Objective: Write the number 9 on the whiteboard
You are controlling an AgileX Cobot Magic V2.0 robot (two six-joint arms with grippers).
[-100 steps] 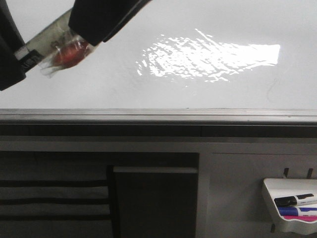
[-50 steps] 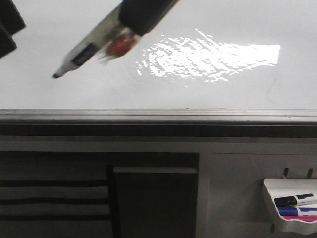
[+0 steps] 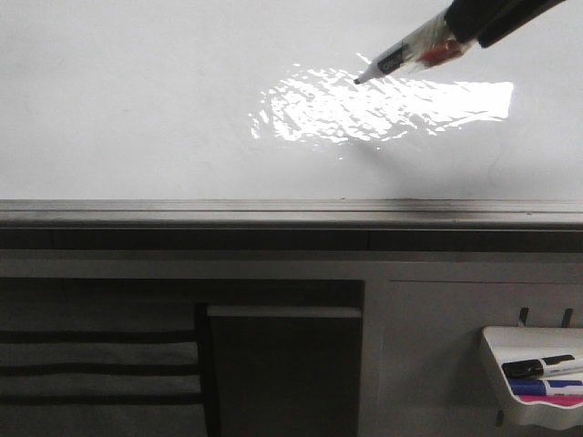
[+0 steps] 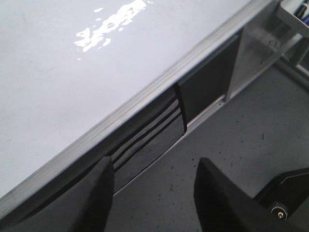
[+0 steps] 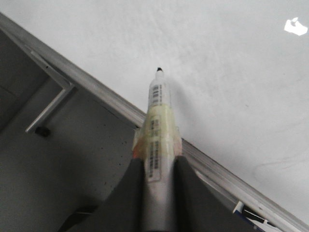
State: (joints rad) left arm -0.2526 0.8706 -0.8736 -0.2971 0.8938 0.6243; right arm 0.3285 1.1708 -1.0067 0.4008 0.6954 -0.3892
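I am holding a marker [image 5: 158,121] in my right gripper [image 5: 157,166], the fingers [image 5: 129,193] pinching its taped barrel from both sides. In the front view that gripper [image 3: 469,27] is hanging at the upper right over the whiteboard [image 3: 137,109], and the marker [image 3: 401,53] is pointing out from it, down toward the glare patch [image 3: 383,100], uncapped tip forward. I cannot tell whether the tip is touching the surface. I am not seeing any drawn digit on the board near the tip.

My left gripper [image 4: 152,193] is standing wide, nothing between its two fingers [image 4: 99,193]. Past it, the rail [image 4: 145,96] of the whiteboard [image 4: 72,63] is running across.

A tray [image 3: 533,378] with spare markers is hanging well below the right gripper, under the rail [image 3: 273,214].
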